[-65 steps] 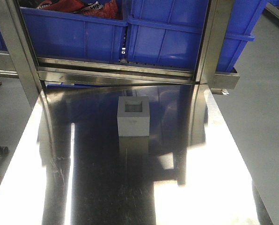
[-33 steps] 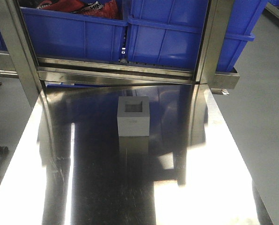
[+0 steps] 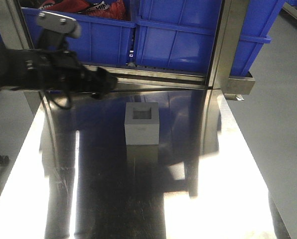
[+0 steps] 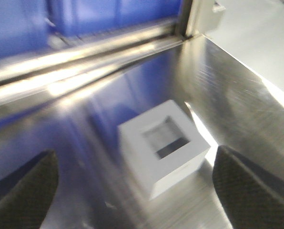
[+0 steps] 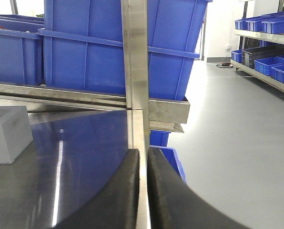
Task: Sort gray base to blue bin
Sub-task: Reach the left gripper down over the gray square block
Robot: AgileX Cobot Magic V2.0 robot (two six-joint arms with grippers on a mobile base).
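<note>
Since the earlier frame the left arm has swung in over the far-left part of the table [image 3: 138,199], and its left hand [image 3: 106,82] now hangs just left of and beyond the gray base [image 3: 142,123], which has not shifted.

Nearest, the right hand [image 5: 142,191] sits low by the table's right edge, its fingers pressed together with nothing between them. Past the table's middle, toward the far edge, the gray base stands upright with its recess facing up. The left hand is spread wide and empty; in the wrist view its fingers [image 4: 23,191] frame the block from above, not touching it. Beyond the far edge, behind a steel rail [image 3: 123,74], stand the blue bins [image 3: 183,40].

This looks like the approach before the grasp. Next, the left hand should centre over the block, come down, and close on two opposite side faces.
</note>
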